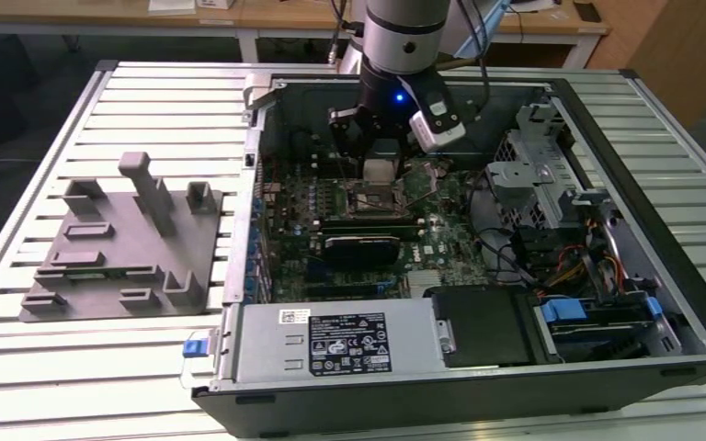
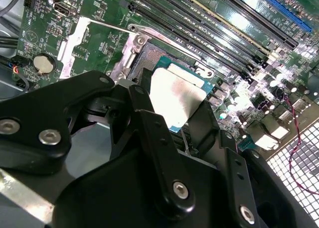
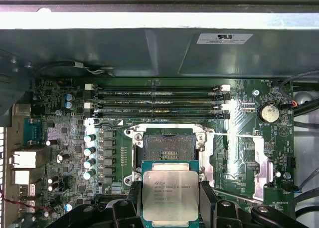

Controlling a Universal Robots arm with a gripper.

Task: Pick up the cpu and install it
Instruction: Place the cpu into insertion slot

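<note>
The cpu [image 3: 170,193], a small square chip with a pale silver top, is held flat between the black fingers [image 3: 207,200] of my gripper [image 3: 170,208], which is shut on its two opposite edges. It hangs just above and slightly short of the bare socket [image 3: 168,149] on the motherboard, whose metal load plate [image 3: 244,160] is swung aside. In the exterior view the gripper [image 1: 381,176] holds the cpu [image 1: 381,169] low inside the computer case, over the socket [image 1: 371,196]. The second wrist view shows the cpu [image 2: 177,96] between the fingers [image 2: 144,106].
The open computer case [image 1: 647,303] lies on a slatted metal table [image 1: 34,367]. Memory slots [image 3: 157,102] run beside the socket. A power supply [image 1: 328,342] and drive bays [image 1: 550,184] line the case's edges. A grey fixture [image 1: 120,243] sits at the exterior view's left.
</note>
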